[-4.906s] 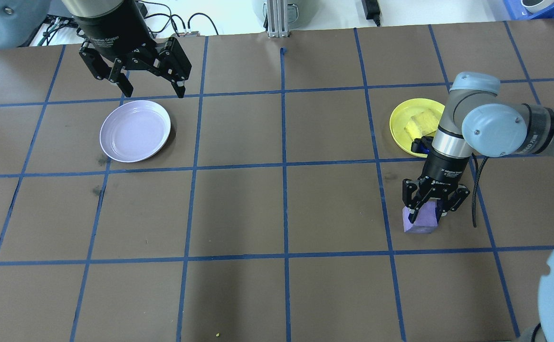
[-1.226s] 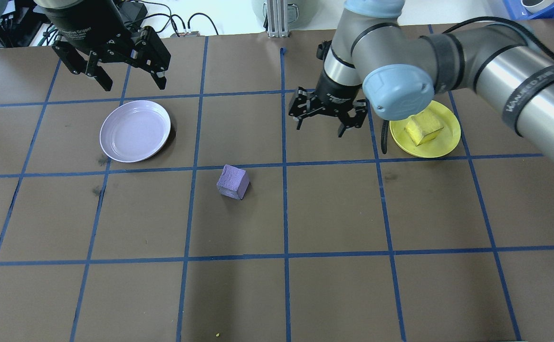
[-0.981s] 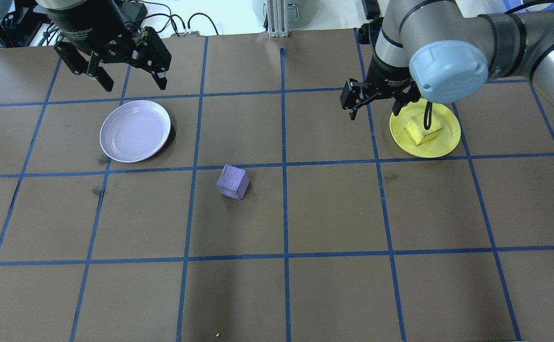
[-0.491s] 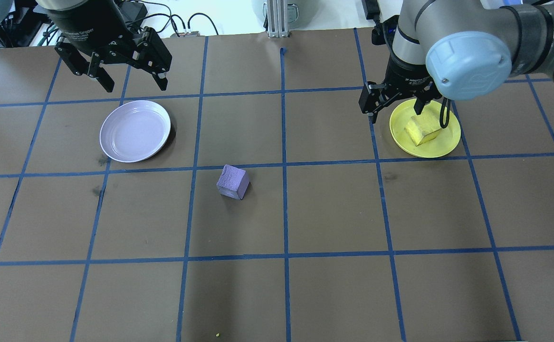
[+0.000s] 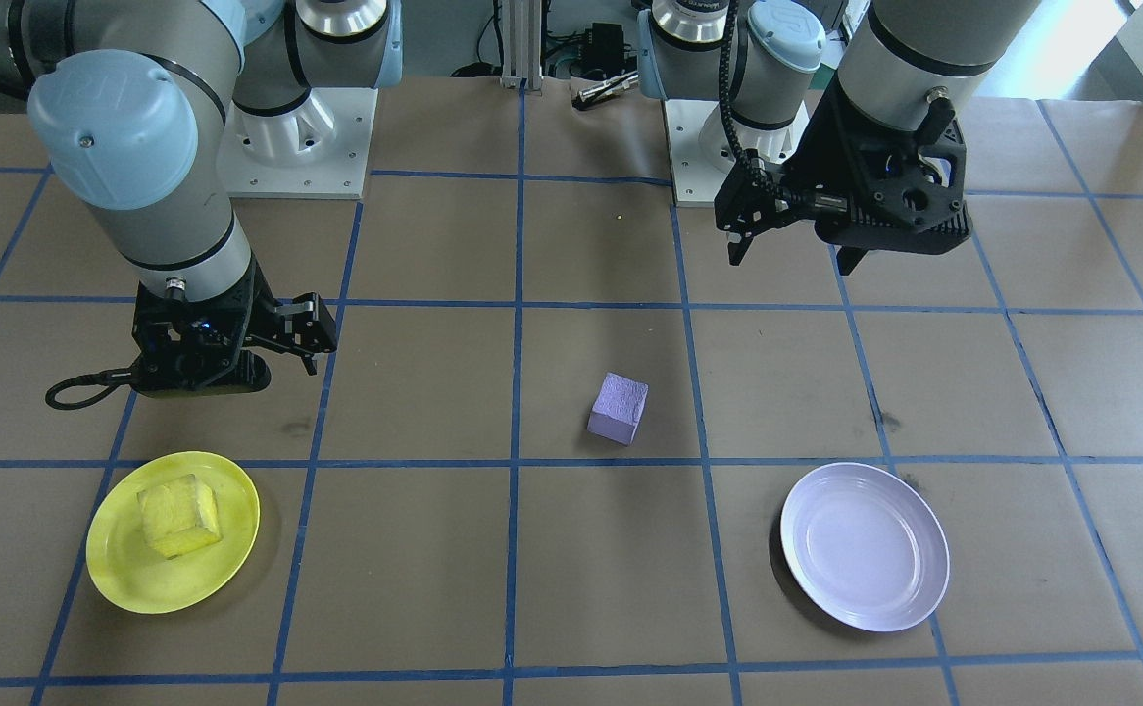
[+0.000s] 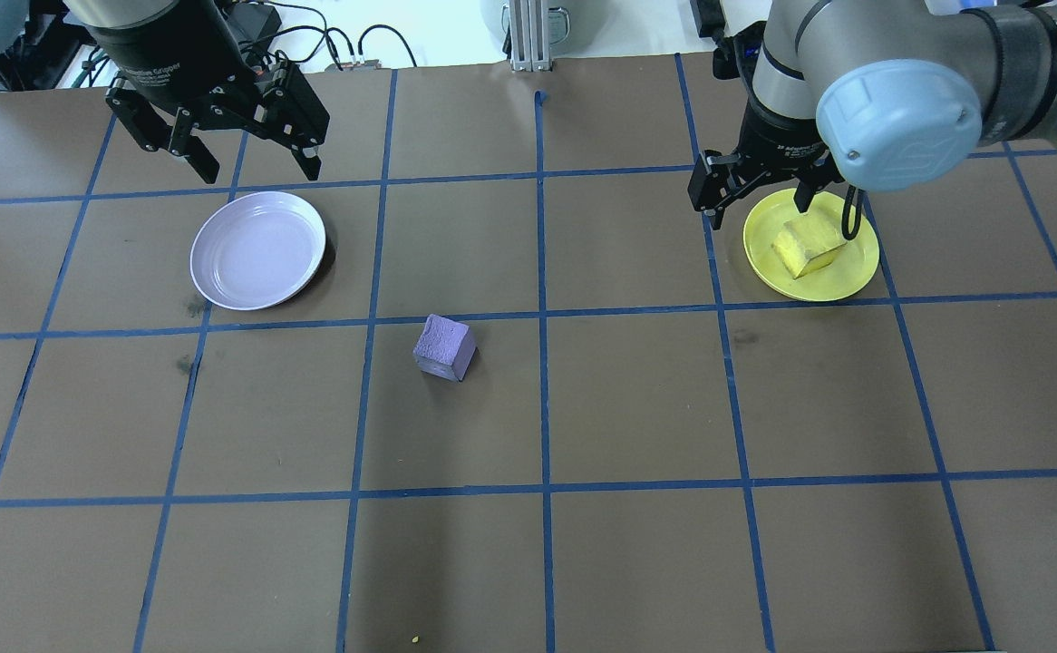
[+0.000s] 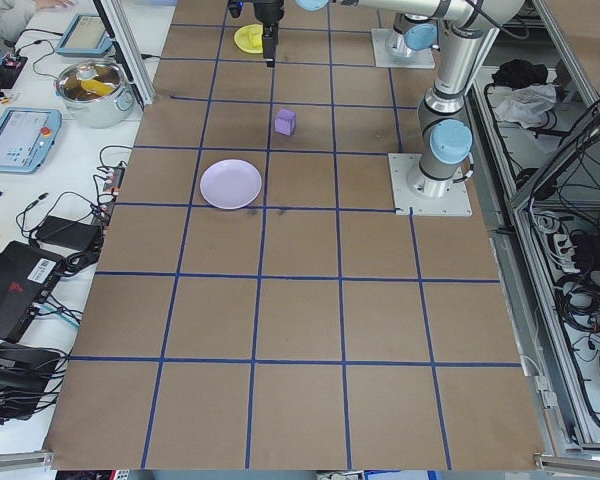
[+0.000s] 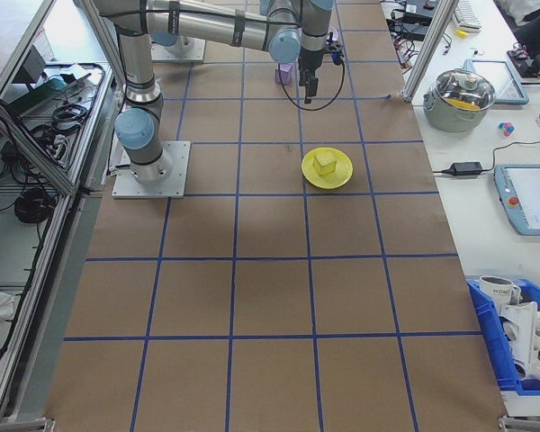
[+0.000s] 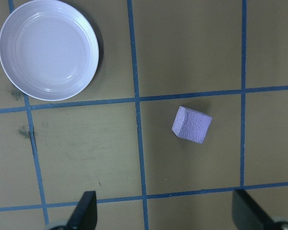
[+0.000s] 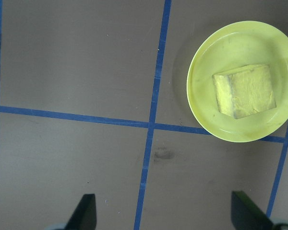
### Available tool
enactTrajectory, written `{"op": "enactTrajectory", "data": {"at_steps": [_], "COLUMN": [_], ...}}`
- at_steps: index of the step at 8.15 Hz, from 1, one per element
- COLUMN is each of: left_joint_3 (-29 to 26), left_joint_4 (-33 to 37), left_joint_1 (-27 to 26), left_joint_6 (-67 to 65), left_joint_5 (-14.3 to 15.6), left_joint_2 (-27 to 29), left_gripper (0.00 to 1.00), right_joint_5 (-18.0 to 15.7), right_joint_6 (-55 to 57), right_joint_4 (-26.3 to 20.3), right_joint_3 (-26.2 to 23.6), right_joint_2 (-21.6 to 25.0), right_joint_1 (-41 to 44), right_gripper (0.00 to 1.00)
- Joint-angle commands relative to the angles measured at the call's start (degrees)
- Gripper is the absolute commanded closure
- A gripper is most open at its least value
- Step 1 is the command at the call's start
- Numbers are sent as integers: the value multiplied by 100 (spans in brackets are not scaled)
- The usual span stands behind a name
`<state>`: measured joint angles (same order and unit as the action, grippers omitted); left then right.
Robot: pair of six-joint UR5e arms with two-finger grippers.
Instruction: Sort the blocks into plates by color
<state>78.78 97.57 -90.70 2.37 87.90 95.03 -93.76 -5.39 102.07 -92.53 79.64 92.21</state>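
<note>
The purple block (image 6: 444, 347) (image 5: 619, 409) (image 9: 192, 125) lies alone on the brown table near its middle. The lavender plate (image 6: 258, 249) (image 5: 866, 546) (image 9: 48, 49) is empty and sits to the block's far left. My left gripper (image 6: 258, 168) (image 9: 165, 213) hangs open high above the plate's far rim. The yellow block (image 6: 808, 247) (image 10: 244, 91) rests in the yellow plate (image 6: 819, 288) (image 10: 201, 96) at the right. My right gripper (image 6: 755, 204) (image 10: 165, 213) is open and empty, hovering over that plate's left edge.
Blue tape lines grid the table. Both arm bases (image 5: 297, 137) stand at the robot's side. Beyond the far edge are cables (image 6: 347, 41), a metal post (image 6: 528, 36) and a pot (image 7: 92, 88) on a side bench.
The right gripper let go of the purple block near the table's middle, opened, and swung back right to the yellow plate. The left gripper barely shifted.
</note>
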Motion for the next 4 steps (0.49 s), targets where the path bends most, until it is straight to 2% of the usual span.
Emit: {"op": "enactTrajectory", "data": {"at_steps": [1, 4], "left_joint_3": [6, 312], "left_joint_4": [-1, -255], "left_joint_1": [-9, -141], "left_joint_6": [-9, 664], "left_joint_5": [-1, 8], "left_joint_2": [103, 358], "left_gripper": [0, 0], "right_joint_5": [-2, 7], "right_joint_6": [-33, -50], "right_joint_4": [129, 103], "right_joint_3": [-11, -11], "right_joint_2": [8, 51], "right_joint_1": [-1, -1], "right_gripper": [0, 0]}}
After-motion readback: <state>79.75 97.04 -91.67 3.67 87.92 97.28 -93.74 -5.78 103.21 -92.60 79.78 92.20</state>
